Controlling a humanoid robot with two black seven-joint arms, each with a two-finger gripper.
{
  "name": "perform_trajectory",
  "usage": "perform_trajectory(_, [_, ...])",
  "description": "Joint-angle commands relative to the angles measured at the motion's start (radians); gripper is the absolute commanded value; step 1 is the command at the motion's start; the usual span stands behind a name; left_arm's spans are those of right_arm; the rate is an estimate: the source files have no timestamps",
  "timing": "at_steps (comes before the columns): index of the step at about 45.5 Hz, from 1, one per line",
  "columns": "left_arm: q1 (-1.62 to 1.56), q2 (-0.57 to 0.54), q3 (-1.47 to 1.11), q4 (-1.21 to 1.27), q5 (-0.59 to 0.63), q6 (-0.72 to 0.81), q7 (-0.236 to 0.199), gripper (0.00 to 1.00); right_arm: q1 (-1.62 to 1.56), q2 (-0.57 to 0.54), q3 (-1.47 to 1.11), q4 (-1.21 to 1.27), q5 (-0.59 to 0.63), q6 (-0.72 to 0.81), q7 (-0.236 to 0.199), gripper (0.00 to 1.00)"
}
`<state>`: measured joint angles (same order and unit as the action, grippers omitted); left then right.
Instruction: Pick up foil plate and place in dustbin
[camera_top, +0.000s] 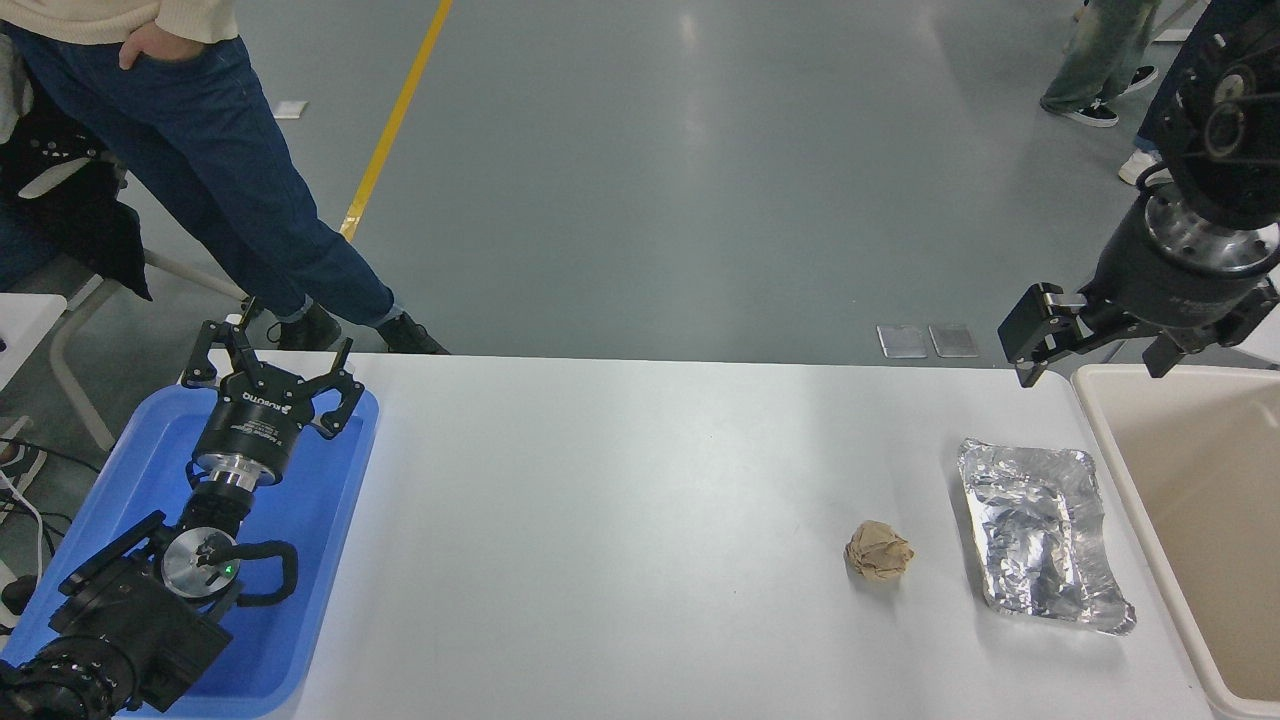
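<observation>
White tabletop (640, 520) fills the lower half of my frame, with grey floor and a yellow floor line beyond it at the top. On my feed the foil plate (1040, 535) lies flat on the table at the lower right, its long side running away from me, just left of the dustbin (1110, 440), whose cream rim runs down the right edge of the frame. A crumpled brown paper ball (878, 551) sits on the table just left of the plate, apart from it. My right gripper (1095, 345) hangs in the upper right, above the table's far edge and the bin's far corner, well apart from the plate; its fingers are spread wide and hold nothing. My left gripper (270, 375) is parked at the lower left over a blue tray (330, 520), fingers splayed apart and empty. A person in jeans (230, 180) stands at the upper left beyond the table, and more legs show at the upper right corner.
</observation>
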<state>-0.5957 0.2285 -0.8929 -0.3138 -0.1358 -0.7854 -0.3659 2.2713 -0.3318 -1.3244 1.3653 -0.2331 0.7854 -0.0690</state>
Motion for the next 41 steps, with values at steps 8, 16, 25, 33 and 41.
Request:
perform_trajectory(8, [-0.001,0.000,0.000,0.001,-0.001,0.000,0.001,1.00,-0.010,-0.003,0.001,0.000,0.000,0.000,0.000,1.00])
perform_trajectory(16, [0.001,0.000,0.000,0.001,-0.001,0.000,0.001,1.00,-0.012,-0.001,0.004,0.000,0.000,0.000,0.000,1.00])
perform_trajectory(25, [-0.001,0.000,0.000,0.001,-0.001,0.000,0.001,1.00,-0.010,-0.004,0.004,0.000,0.000,0.000,0.000,1.00])
perform_trajectory(33, [-0.001,0.000,0.000,-0.001,-0.001,0.000,0.001,1.00,-0.009,-0.018,0.004,0.000,0.000,0.000,0.000,1.00])
perform_trajectory(41, [-0.001,0.000,0.000,0.001,-0.001,0.000,0.001,1.00,-0.001,-0.018,0.004,0.000,0.000,0.000,0.000,1.00])
